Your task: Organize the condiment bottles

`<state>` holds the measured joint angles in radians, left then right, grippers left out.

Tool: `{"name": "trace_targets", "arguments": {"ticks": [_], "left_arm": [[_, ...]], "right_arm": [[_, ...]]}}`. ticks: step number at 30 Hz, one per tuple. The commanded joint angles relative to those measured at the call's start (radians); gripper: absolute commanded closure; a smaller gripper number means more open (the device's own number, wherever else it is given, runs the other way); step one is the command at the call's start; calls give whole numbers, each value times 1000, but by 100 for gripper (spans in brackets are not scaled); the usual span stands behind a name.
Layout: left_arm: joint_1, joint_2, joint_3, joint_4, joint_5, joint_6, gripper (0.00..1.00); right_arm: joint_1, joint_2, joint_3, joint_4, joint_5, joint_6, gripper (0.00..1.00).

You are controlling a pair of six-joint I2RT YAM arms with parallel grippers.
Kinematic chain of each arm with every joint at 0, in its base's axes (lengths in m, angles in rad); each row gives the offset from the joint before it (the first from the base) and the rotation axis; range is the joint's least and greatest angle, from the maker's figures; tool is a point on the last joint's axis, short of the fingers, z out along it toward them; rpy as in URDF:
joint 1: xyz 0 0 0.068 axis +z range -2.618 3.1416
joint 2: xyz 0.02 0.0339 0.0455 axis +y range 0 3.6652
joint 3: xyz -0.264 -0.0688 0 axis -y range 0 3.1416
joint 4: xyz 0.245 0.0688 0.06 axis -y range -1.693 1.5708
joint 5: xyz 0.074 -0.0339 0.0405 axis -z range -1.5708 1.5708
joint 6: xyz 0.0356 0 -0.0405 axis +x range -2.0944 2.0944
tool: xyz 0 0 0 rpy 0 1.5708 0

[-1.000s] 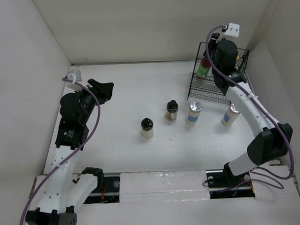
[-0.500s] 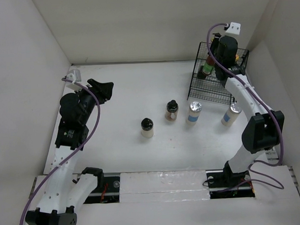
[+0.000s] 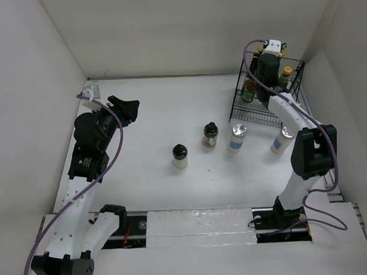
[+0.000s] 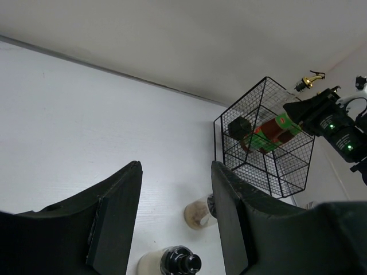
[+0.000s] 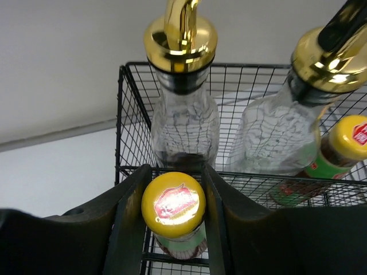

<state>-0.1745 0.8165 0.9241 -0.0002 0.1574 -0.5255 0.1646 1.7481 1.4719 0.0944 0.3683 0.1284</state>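
Top external.
A: Any writing legible on the bottles?
B: None from up here. A near jar [image 3: 180, 156] and a far jar [image 3: 210, 135], both black-capped, stand apart in the middle of the table [image 3: 146, 114]. Right of them is a shaker [image 3: 236, 137]. A second shaker [image 3: 281, 141] stands further right, partly behind the right arm [image 3: 300, 124].
A: And the grippers?
B: The right gripper [image 3: 257, 80] reaches into the basket [image 3: 243, 108] at the far right, at a sauce bottle [image 3: 249, 93] with a red and green label. The left gripper [image 3: 128, 109] hangs at the far left, well apart from every bottle.

Left wrist.
A: Is the left gripper holding anything?
B: No. Its fingers [image 4: 117, 212] stand apart with nothing held between them. The near jar shows at the bottom edge, and the far jar is just beside the right finger. The sauce bottle lies tilted inside the basket, its top end at the right gripper. The print on its label is too small to read. A gold spout [image 4: 310, 78] rises above the far rim.

Right wrist.
A: What has the right gripper got?
B: The sauce bottle. One finger presses each side of its yellow cap [image 5: 173, 203]. The cap carries a red logo with blurred lettering.
A: What is beyond it?
B: Two clear, gold-spouted bottles in the basket: a left glass bottle [image 5: 183, 123] and a right glass bottle [image 5: 275, 140]. At the right edge is a second sauce [image 5: 338, 152], with the same yellow cap, a red logo and a green label, none of it readable.
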Motion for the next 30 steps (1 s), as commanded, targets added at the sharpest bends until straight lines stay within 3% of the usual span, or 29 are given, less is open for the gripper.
{"name": "trace_targets", "arguments": {"ticks": [1,11,15,20,30], "left_arm": [[6,1,-8,45,14,-4,53],[6,1,-8,45,14,-4,45],[6,1,-8,45,14,-4,43],[6,1,-8,45,14,-4,42],[6,-8,-8,45,14,-4,38]], "right_arm": [[-5,-21,16,162,-11,19,90],[-5,21,-24,130,3,63,87],[-5,21,-59,119,12,73,78],[-5,-24,-77,119,12,83,47],[-5,-179,-78,65,-28,83,31]]}}
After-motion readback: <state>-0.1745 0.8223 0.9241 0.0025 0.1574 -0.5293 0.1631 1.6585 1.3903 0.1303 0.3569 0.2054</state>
